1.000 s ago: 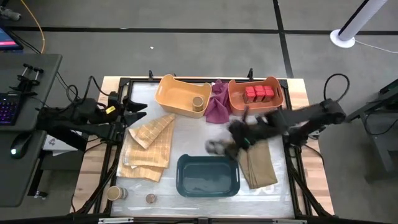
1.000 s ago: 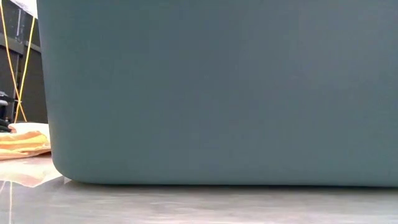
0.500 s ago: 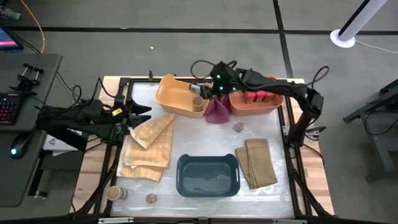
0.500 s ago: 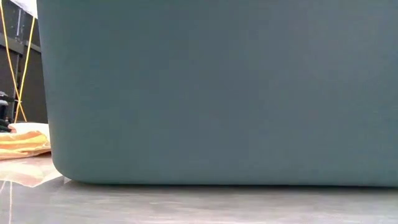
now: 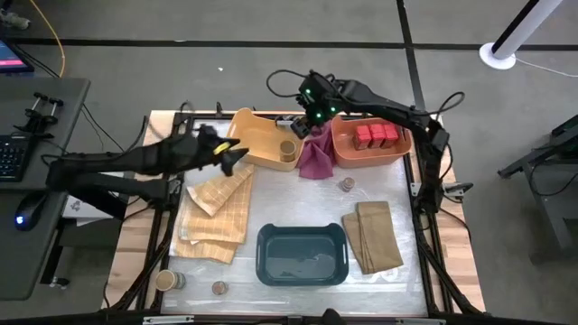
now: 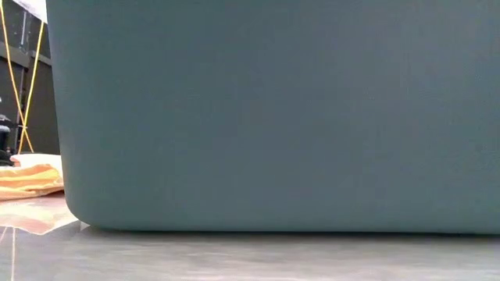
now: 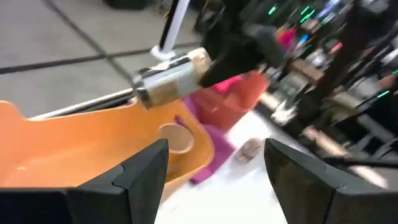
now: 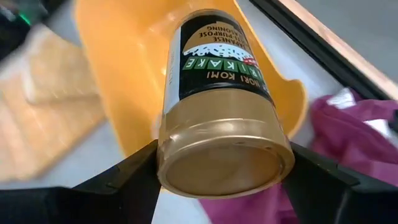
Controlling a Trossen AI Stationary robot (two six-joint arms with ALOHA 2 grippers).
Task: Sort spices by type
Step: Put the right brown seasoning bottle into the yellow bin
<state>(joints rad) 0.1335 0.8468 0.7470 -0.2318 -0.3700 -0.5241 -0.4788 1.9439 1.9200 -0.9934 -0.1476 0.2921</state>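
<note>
Across the low view, the teal bin [image 6: 273, 117] fills nearly everything, hiding both arms and all spices; only a strip of folded tan cloth [image 6: 30, 178] shows at its left. From above, that bin [image 5: 302, 255] sits at the table's [image 5: 432, 126] near edge, with another folded tan cloth [image 5: 376, 236] just to its right and checked tan cloths [image 5: 217, 213] spread to its left. At the far edge stand a yellow bin [image 5: 255, 137] and an orange bin [image 5: 370, 152], a magenta cloth [image 5: 315, 155] bunched between them. Three red tins [image 5: 377, 135] lie in the orange bin; a tan cylinder [image 5: 287, 148] stands in the yellow one.

The right gripper [image 5: 302, 125] hangs over the yellow bin's right end, its fingers clamped on a tan spice cylinder [image 8: 217, 106] lying sideways. The left gripper [image 5: 237, 161] hovers beside the yellow bin's left wall, jaws spread wide and empty.

Open tabletop lies between the bins, where a small jar [image 5: 346, 184] sits alone. Another cylinder [image 5: 165, 280] and a second jar [image 5: 218, 288] rest at the near left corner.
</note>
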